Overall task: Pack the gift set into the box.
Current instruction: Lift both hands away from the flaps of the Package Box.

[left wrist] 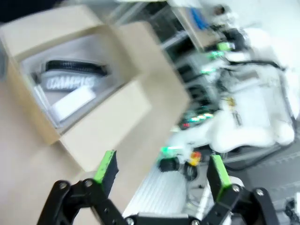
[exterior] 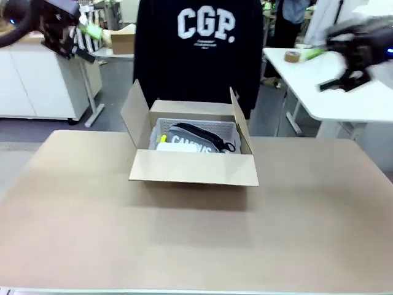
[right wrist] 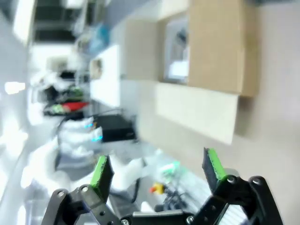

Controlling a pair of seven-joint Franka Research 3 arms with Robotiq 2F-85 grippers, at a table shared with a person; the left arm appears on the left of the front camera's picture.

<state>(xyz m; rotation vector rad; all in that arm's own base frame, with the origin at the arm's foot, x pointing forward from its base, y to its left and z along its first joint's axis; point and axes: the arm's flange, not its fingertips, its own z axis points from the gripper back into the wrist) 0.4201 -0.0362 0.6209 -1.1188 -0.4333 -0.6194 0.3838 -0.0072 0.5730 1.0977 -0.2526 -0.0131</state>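
Left gripper [left wrist: 162, 166], right gripper [right wrist: 157, 166] spread, empty; gift set [exterior: 193, 141] in box [exterior: 193, 170] by table's far edge; risks snagging upright flaps.

Behind and beside the work area

A person [exterior: 199, 55] in a black sweatshirt with white "CGP." lettering stands at the far edge of the tan table [exterior: 196, 246]. To the right, a white table [exterior: 344, 101] carries a roll of tape [exterior: 293, 56]. At far left stands a white cabinet [exterior: 37, 80], and a small tan carton [exterior: 124, 40] sits farther back.
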